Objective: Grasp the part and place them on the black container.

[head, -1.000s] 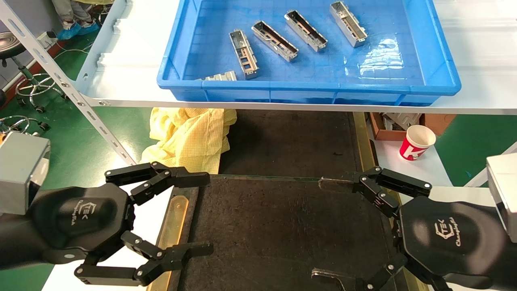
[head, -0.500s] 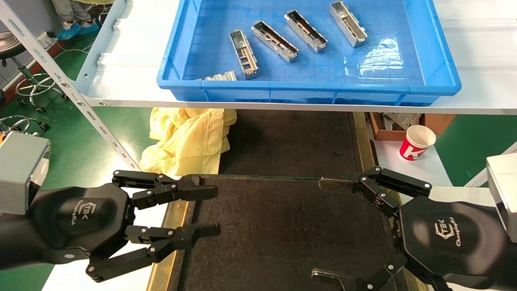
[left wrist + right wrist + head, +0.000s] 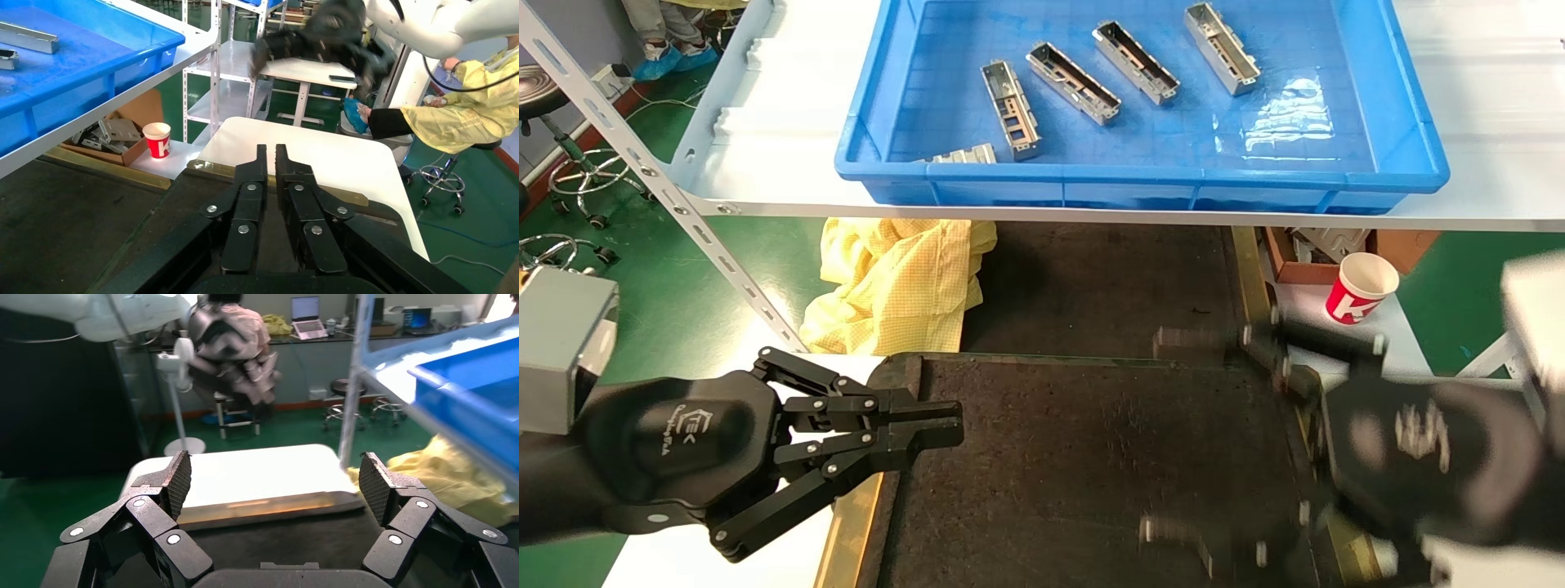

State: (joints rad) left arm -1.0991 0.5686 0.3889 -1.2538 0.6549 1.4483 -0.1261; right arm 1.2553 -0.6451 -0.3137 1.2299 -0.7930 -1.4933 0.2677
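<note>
Several silvery channel-shaped parts [image 3: 1011,110] lie in a blue bin [image 3: 1410,106] on the white shelf, far ahead of both grippers. The black container [image 3: 1091,457] lies below, flat and bare, with brass strips along its sides. It also shows in the left wrist view [image 3: 61,233] and the right wrist view [image 3: 294,539]. My left gripper [image 3: 956,425] is shut and empty over the tray's left rim, as the left wrist view [image 3: 271,150] shows. My right gripper [image 3: 1156,433] is open and empty over the tray's right side, blurred by motion. It is wide open in its wrist view [image 3: 275,478].
The white shelf [image 3: 789,196] overhangs the tray's far end, held by a slanted metal upright [image 3: 682,212]. A yellow cloth [image 3: 903,278] lies at the tray's far left. A red-and-white paper cup [image 3: 1361,287] and a cardboard box [image 3: 1303,253] stand at the right.
My left gripper's fingers have closed from wide open to shut. My right arm, still before, is now in motion and has shifted slightly away from me.
</note>
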